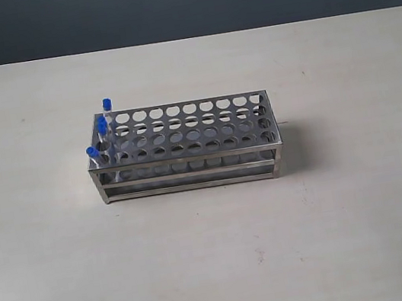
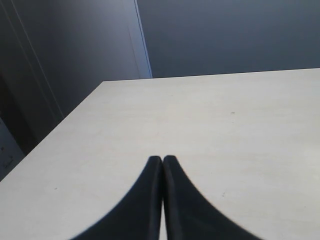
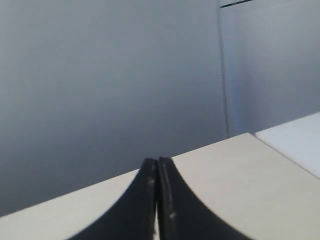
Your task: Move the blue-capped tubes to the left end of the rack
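The shiny steel rack (image 1: 192, 140) stands in the middle of the pale table in the exterior view. Blue-capped tubes stand upright in holes at its left end: one at the back (image 1: 107, 104), blue caps in the middle (image 1: 103, 125), and one at the front corner (image 1: 92, 152). Neither arm shows in the exterior view. My left gripper (image 2: 162, 159) is shut with nothing between its black fingers, over bare table. In the right wrist view my right gripper (image 3: 156, 161) is likewise shut and empty, near a table edge. Neither wrist view shows the rack.
The pale table (image 1: 354, 233) spreads wide around the rack. A dark grey wall (image 1: 176, 0) runs behind its far edge. The left wrist view shows a table corner (image 2: 107, 82) with dark panels beyond it.
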